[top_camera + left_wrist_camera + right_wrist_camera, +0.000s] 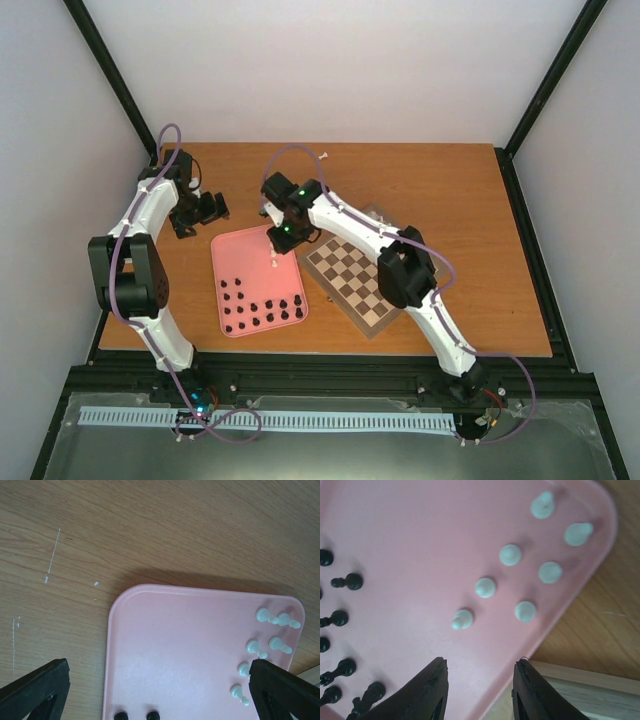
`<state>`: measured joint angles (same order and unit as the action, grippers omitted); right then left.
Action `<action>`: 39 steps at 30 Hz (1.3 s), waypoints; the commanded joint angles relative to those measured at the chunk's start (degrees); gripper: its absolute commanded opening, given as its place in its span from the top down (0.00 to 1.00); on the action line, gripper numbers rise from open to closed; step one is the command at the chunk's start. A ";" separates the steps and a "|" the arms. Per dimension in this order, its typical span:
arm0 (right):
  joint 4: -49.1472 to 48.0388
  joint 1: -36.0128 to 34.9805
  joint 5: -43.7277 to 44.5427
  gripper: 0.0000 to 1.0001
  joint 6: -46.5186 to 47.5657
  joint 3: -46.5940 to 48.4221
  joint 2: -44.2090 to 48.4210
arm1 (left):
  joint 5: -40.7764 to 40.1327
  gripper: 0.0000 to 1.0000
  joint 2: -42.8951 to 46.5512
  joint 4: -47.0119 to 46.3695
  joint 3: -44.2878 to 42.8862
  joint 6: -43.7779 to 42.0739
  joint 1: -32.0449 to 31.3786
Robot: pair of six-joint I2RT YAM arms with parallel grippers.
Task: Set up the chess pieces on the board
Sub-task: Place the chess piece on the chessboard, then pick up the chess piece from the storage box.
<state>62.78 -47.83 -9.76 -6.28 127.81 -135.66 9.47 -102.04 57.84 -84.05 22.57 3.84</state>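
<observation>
1. The right fingers (pixel 432 685) stand partly apart with nothing between them, hovering over the pink tray (pixel 410 535); the left fingers (pixel 280 690) gape wide and empty above the worktop (pixel 150 530) by the tray's far corner
2. Most pieces seen lie on the tray: white pieces (pixel 485 587) by the edge next to the board (pixel 350 282), black pieces (pixel 347 581) apart from them; the board shows some white ones
3. The likely step is picking the nearest white piece (pixel 462 619); centre the gap over it before descending
4. Its neighbours stand near; keep the fingers narrow so neither nudges one
5. Close gently and lift straight; so small a piece may tip or slip out
</observation>
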 commanded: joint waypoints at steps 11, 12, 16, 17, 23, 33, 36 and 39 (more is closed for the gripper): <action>0.03 -4.64 -3.32 0.62 1.81 4.25 -5.39 | 1.30 0.00 4.38 -1.65 1.92 1.07 -0.12; 0.11 -4.64 -3.26 0.62 1.80 4.82 -6.08 | 1.47 0.00 4.54 -1.67 1.90 1.15 -0.14; 0.07 -4.64 -2.60 0.62 1.22 6.43 -7.89 | 1.84 0.00 4.83 -1.70 1.92 1.26 -0.23; 0.10 -4.64 -1.78 0.62 1.05 6.68 -8.20 | 1.95 0.00 4.92 -1.76 1.99 1.32 -0.23; 0.70 -4.64 2.51 0.62 0.40 7.63 -9.52 | 2.70 0.00 5.17 -2.42 2.89 1.35 -0.23; 0.37 -4.33 1.61 0.63 0.22 7.93 -11.06 | 3.03 0.00 4.65 -2.63 2.98 1.25 -0.28; 0.17 -4.04 1.42 0.68 0.05 8.23 -11.36 | 3.07 0.00 4.53 -2.56 2.94 1.17 -0.23; 0.17 -3.86 0.99 0.71 0.06 8.29 -11.64 | 3.07 0.00 4.38 -2.46 2.83 1.16 -0.21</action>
<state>63.18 -52.07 -8.45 -5.80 134.21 -146.43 12.01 -98.72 56.07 -80.68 22.98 3.75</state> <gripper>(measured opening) 0.302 0.998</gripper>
